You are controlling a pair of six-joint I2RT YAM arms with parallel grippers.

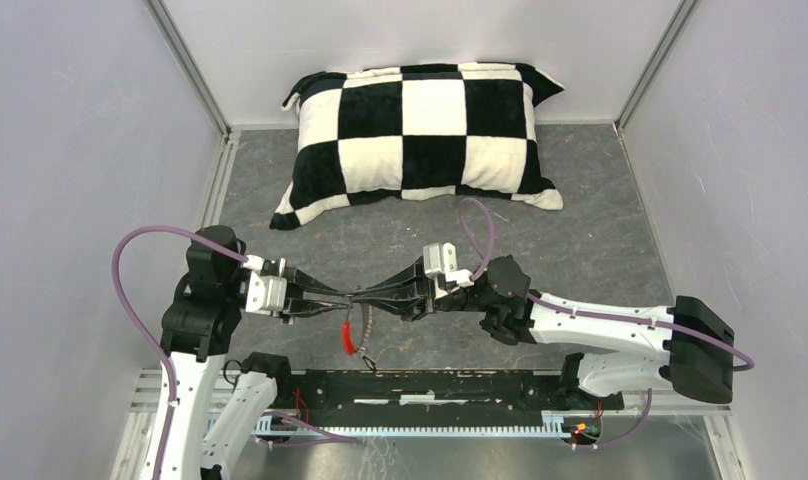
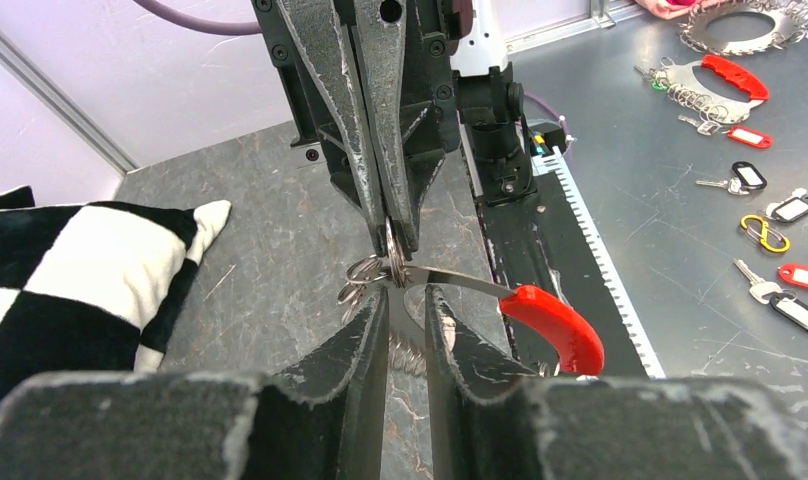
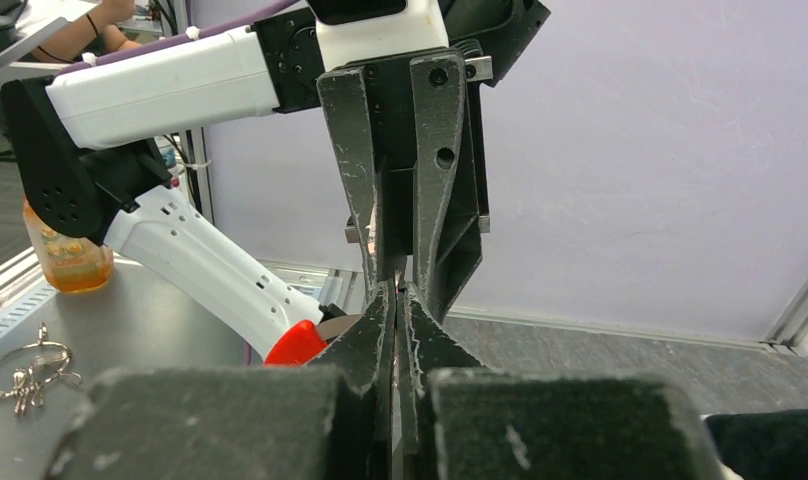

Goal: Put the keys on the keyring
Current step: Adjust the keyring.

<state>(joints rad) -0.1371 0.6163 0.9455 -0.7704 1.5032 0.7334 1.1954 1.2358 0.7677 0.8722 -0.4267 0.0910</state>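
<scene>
1. Silvery rigid flat-metal keyring [image 2: 555, 325] with a red section: the right gripper [image 2: 393, 262] is clenched on it, mid-air between both arms.
2. Left gripper [image 2: 408, 322] jaws stand narrowly apart just beside it; we cannot tell whether they pinch anything.
3. We judge the keyring may twist free and drop to the grey table [image 1: 580, 240].

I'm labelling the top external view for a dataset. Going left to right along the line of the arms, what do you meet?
left arm → left gripper → right gripper → right arm. The keyring hangs where the two grippers meet, so its place in the order is unclear.
</scene>
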